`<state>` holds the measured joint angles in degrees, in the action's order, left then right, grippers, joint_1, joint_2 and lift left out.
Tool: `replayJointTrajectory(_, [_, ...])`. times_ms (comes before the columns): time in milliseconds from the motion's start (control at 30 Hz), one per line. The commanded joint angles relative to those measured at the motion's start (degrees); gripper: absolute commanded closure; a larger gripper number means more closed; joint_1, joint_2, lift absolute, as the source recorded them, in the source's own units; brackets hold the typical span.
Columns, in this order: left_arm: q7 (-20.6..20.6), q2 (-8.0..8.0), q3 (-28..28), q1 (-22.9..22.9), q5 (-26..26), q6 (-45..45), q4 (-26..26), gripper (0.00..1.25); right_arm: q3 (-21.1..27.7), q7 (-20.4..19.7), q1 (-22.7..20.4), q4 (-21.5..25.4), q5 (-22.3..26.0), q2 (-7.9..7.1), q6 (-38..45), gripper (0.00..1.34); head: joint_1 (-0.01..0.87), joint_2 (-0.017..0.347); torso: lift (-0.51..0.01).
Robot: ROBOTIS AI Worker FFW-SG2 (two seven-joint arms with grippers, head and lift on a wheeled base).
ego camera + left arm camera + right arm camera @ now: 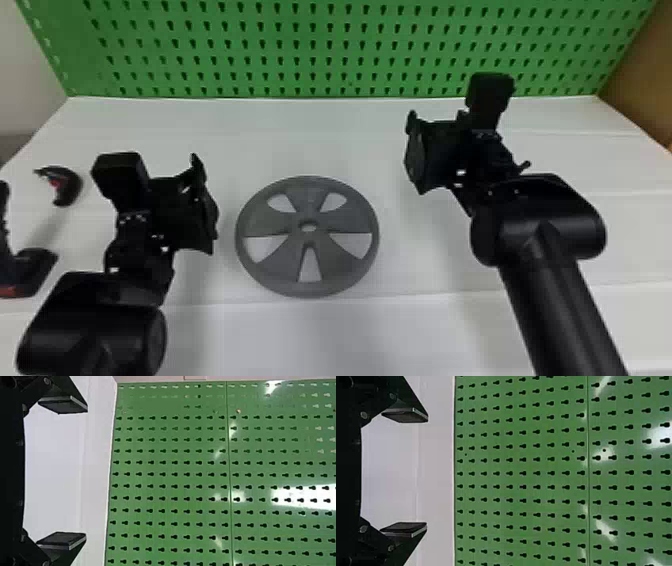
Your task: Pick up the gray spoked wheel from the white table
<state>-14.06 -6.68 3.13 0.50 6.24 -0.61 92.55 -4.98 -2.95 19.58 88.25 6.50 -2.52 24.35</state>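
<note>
Wheel [270, 221] lying flat on the white table [320, 340].
Left gripper [205, 205] to its left, jaws spread wide; right gripper [417, 154] to its right, farther back, jaws also wide apart; green board [320, 37] behind.

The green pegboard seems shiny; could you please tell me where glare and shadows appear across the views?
Left wrist view: white glare patches on the green pegboard, the largest a broad streak; right wrist view: bright reflections on the green pegboard too; head view: soft-edged, faint shadows on the white table near the left arm and right arm.
</note>
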Motion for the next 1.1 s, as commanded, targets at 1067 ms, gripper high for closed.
replayJointTrajectory(1067, [0.00, -0.09, 0.39, 0.73, -0.70, -0.18, 0.00, 0.15, 1.90, -4.17, 27.35, -16.18, 1.76, -0.38, 52.56, 0.32, 0.765, 0.002, -0.096])
